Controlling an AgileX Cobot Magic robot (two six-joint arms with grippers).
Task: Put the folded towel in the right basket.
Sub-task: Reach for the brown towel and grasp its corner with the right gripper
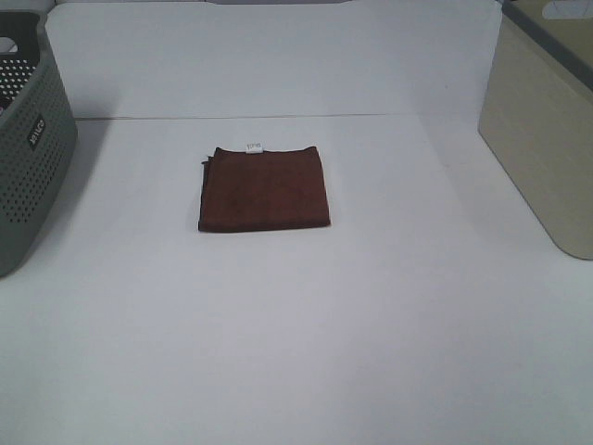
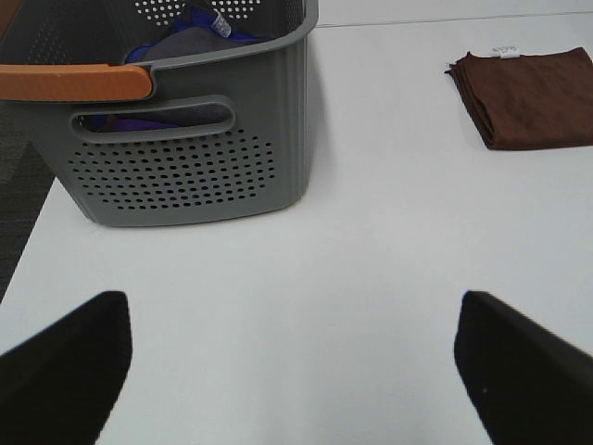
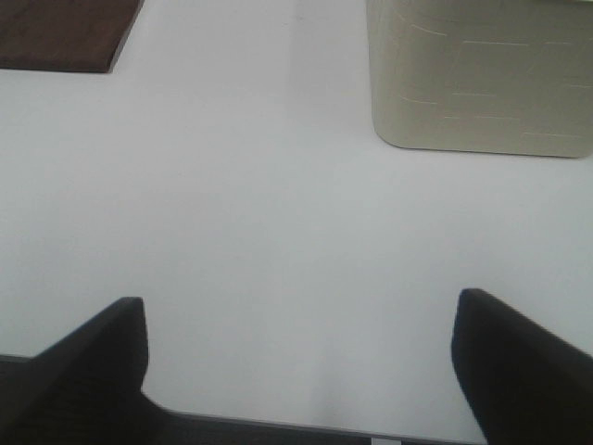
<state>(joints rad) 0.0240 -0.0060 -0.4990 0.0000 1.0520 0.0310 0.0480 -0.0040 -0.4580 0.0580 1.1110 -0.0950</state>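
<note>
Both arms are hanging high over the bench (image 1: pixel 296 343), cameras tilted out across it. The left fingers (image 2: pixel 65 366) are spread wide with nothing between them, just two dark tips over bare white surface. Same deal with the right fingers (image 3: pixel 523 371): wide apart, holding nothing.

The folded towel (image 1: pixel 265 190) is dark brown and lies flat around the middle of the bench, well apart from both baskets, with a little white tag (image 1: pixel 254 146) on its far edge. The right basket (image 1: pixel 542 130) is cream and sits at the right edge. The left basket (image 2: pixel 185 158) is grey with perforated walls and an orange handle. The backdrop is a plain white wall (image 1: pixel 278 56).

Both baskets are cut off by the frame in the high view. There's some purple-blue fabric in the grey one, can't really tell what. The tag print is too small to read.
</note>
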